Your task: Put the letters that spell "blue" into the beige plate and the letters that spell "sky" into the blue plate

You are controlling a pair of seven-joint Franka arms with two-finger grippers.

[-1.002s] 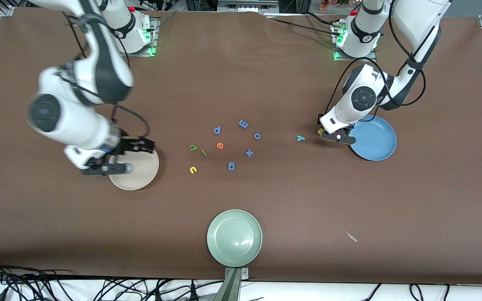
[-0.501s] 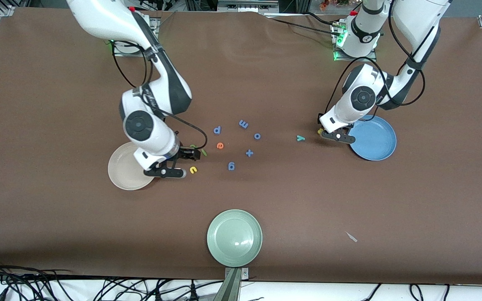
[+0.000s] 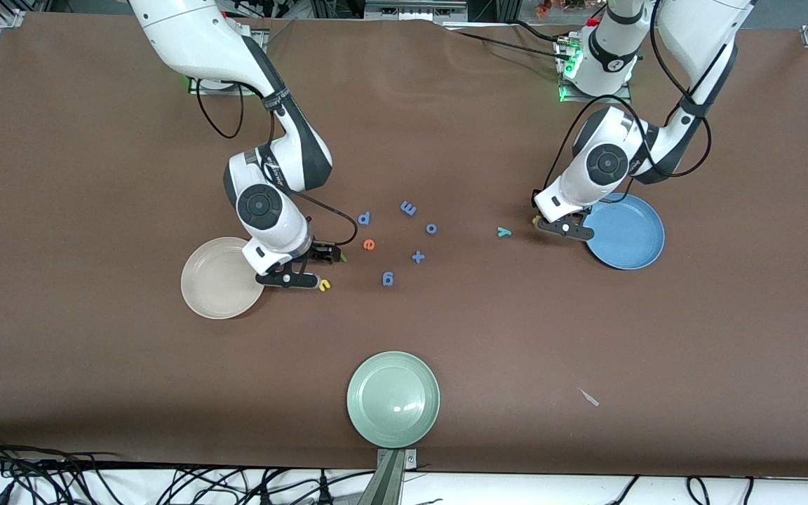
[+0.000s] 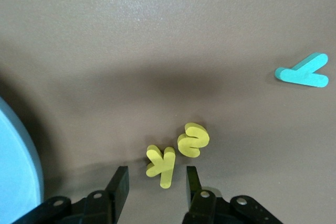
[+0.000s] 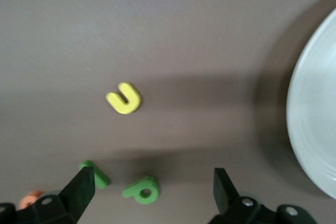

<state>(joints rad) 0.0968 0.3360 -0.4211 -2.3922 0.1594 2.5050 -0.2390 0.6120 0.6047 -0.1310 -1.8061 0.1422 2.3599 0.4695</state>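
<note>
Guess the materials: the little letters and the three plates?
Letters, e.g. yellow k, yellow u, teal y: likely foam; thick, matte, rounded edges, no glare. Blue plate and beige plate: smooth, dull sheen, plastic or glazed ceramic, can't tell. Pale green plate: glossier, with a bright highlight in its well; same doubt.

I see the yellow u (image 5: 124, 98), green b (image 5: 142, 190), l (image 5: 95, 174) and orange e (image 3: 369, 244) flat beside the empty beige plate (image 3: 216, 284), yellow s (image 4: 192, 139) and k (image 4: 161, 164) nearly touching, apparently, near the empty blue plate (image 3: 630, 238), teal y (image 4: 304, 71) farther out.
</note>
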